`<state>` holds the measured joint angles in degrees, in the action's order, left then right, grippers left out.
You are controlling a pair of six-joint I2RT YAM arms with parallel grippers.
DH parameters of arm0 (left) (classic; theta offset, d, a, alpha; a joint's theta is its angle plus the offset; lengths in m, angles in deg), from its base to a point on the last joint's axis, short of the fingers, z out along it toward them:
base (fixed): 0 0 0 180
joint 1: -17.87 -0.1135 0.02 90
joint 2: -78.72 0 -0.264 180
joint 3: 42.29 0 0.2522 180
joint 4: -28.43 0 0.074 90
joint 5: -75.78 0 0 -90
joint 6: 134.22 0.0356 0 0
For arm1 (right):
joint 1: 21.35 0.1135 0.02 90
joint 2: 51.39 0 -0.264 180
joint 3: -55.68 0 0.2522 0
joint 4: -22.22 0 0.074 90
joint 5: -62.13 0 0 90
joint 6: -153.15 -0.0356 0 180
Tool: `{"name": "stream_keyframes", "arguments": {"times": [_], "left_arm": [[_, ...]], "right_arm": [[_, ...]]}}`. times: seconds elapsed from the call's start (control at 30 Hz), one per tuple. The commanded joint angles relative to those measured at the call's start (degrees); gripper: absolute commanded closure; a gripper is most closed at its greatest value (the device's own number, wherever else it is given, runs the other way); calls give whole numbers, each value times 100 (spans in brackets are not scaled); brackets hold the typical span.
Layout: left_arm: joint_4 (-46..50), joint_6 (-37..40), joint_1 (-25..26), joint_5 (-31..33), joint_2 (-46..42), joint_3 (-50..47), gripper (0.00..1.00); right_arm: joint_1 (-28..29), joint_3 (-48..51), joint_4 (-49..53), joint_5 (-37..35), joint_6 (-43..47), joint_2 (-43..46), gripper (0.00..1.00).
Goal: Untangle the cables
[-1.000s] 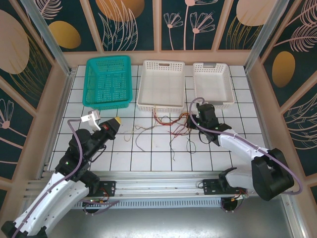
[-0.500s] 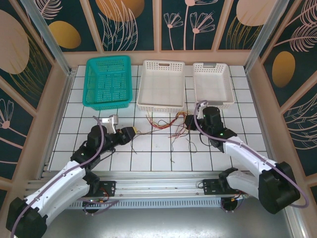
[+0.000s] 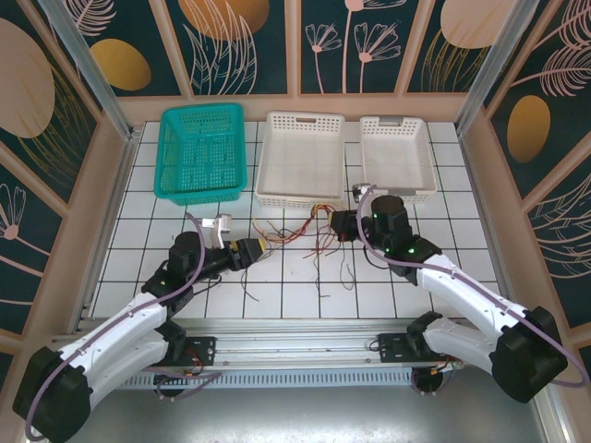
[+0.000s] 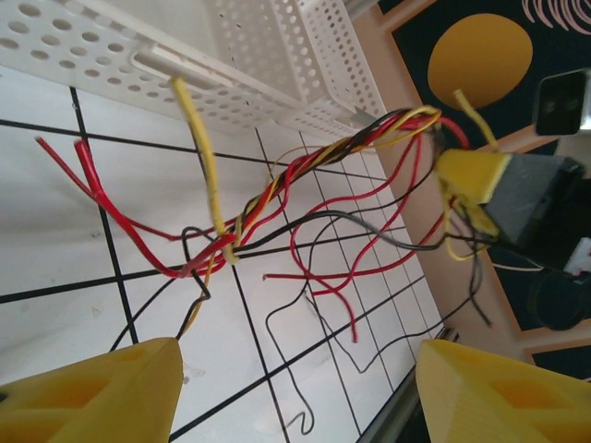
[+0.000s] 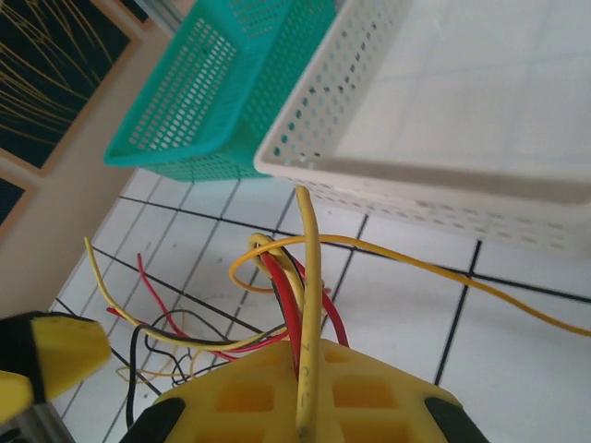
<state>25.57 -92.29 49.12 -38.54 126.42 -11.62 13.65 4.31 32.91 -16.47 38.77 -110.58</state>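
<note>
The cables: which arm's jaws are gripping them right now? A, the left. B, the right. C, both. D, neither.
B: the twisted cables end clamped in the right arm's jaws, while the left arm's jaws stand wide apart below them, holding nothing.

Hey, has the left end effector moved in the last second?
Yes. The left end effector has shifted rightward, from below the teal basket's right corner to below the middle white basket's left edge, closer to the cables.
</note>
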Motion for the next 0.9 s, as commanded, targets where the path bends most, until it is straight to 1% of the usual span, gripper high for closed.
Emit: {"name": "stream_keyframes", "arguments": {"times": [0.0,0.1,0.23,0.4,0.47,0.63,0.8,0.87], "left_arm": [[-319,-14,5,-186,44,-108,34],[-312,-5,11,-178,46,-161,37],[-219,40,6,-88,63,-162,37],[-18,137,7,191,121,-60,38],[177,250,11,359,141,73,41],[376,301,10,751,61,257,48],[274,255,12,907,-353,152,45],[298,276,12,921,-400,116,46]], "right_arm": [[136,-403,-1,-333,26,10,100],[267,-651,74,-496,72,-19,100],[411,-894,170,-478,122,-100,100],[727,-1016,217,-566,214,-193,100],[795,-1025,236,-586,223,-202,100],[859,-1003,306,-621,266,-145,100],[868,-979,366,-615,285,-45,100],[868,-992,366,-587,285,-16,100]]}}
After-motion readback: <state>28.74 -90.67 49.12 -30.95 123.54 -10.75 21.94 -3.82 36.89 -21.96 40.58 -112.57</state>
